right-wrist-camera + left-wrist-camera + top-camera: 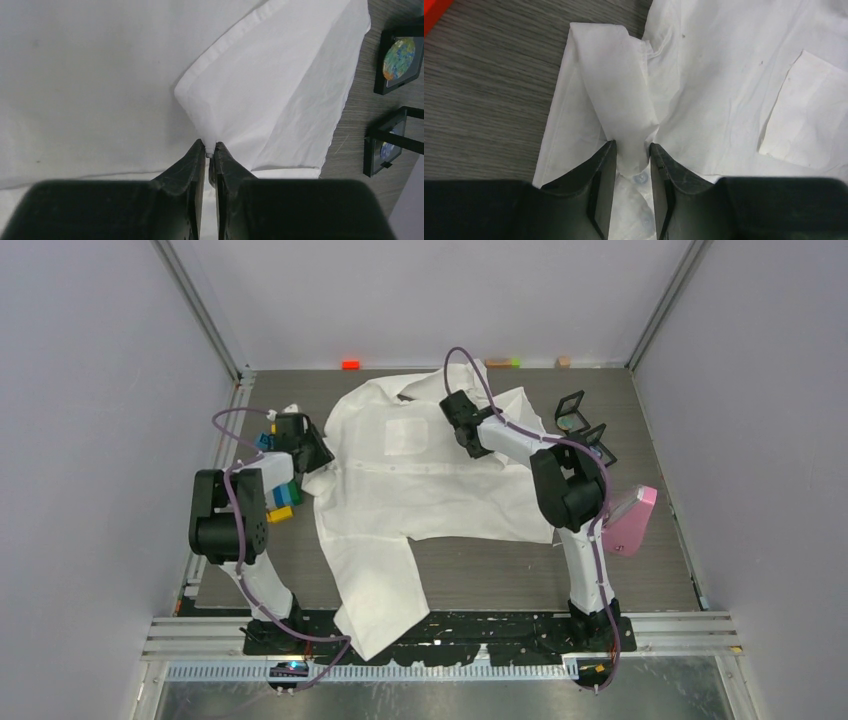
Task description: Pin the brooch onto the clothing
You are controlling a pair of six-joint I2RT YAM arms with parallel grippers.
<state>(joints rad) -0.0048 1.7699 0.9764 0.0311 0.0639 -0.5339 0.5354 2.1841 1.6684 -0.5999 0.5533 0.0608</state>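
Grips the white shirt (420, 485), spread across the middle of the table (600, 570), in two spots. Pinches a thick fold in the left gripper (632, 150), jaws narrow. Nips a thin edge in the right gripper (210, 150), jaws almost shut. Could slip out of that tiny nip, or bunch up, if pulled too hard.

White tubular links and bulky black joint housings on left arm (228, 518) and right arm (568, 492); purple cable (461, 349) looped along each; matte black, wedge-shaped fingers (594, 175) on left gripper (632, 144) and right gripper (210, 143).
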